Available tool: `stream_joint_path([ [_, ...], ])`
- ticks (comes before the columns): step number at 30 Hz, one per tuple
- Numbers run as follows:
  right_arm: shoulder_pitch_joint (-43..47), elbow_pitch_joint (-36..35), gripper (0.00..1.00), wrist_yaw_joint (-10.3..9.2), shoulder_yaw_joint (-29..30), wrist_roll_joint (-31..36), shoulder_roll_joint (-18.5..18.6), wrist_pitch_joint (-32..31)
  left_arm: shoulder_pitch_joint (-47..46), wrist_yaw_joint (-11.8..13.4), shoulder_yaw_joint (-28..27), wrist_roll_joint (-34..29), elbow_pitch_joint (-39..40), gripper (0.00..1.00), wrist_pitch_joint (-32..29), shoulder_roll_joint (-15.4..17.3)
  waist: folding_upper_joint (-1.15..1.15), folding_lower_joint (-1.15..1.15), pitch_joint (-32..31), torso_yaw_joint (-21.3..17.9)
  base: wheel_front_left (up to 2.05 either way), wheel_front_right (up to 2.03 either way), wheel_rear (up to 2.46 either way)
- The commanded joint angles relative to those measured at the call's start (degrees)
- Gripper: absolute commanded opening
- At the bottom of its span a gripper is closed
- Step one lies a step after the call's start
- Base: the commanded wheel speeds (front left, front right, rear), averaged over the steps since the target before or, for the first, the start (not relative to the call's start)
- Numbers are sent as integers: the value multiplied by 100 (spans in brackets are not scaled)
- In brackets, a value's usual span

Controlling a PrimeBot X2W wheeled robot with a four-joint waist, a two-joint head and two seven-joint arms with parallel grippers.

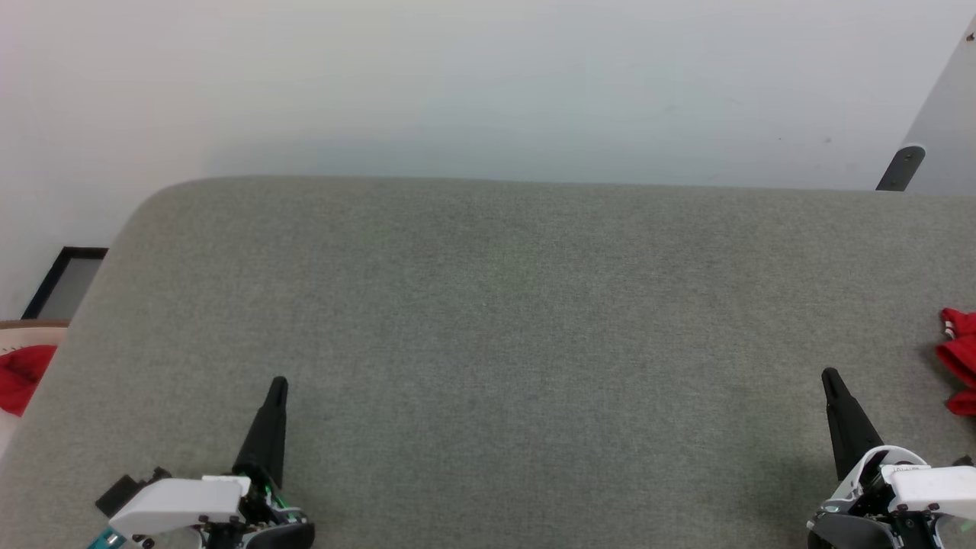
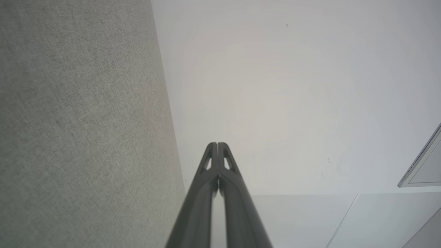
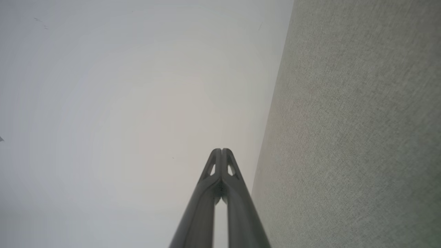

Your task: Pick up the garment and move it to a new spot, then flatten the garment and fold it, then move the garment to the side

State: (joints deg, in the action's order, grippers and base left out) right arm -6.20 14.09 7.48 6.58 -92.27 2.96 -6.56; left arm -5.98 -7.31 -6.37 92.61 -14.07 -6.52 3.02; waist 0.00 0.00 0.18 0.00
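Left fingers (image 1: 268, 431) and right fingers (image 1: 845, 419) pinched closed, empty, at near corners of desk (image 1: 488, 305). Garment (image 1: 959, 358) at desk's right edge, only sliver seen. Fits awaiting pickup or already set aside; next move unsettled.

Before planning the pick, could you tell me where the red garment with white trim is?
In the head view the garment lies on the grey surface at the picture's right edge, just right of the right gripper.

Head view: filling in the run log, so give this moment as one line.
left gripper: shut, empty | right gripper: shut, empty | shirt: on table, far right, untouched
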Motion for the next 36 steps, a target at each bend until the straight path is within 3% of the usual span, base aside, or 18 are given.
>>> stream_joint_path([
  [1, -20, 1, 0, 2, -3, -25, -21, -4, -61, -33, -21, -24, -7, 0, -9, -11, 0, 0, 0, 0, 0, 0, 0],
  [36, -20, 1, 0, 2, -4, -27, -21, -3, -62, -33, -26, -27, -7, 0, -17, -16, 0, 0, 0, 0, 0, 0, 0],
])
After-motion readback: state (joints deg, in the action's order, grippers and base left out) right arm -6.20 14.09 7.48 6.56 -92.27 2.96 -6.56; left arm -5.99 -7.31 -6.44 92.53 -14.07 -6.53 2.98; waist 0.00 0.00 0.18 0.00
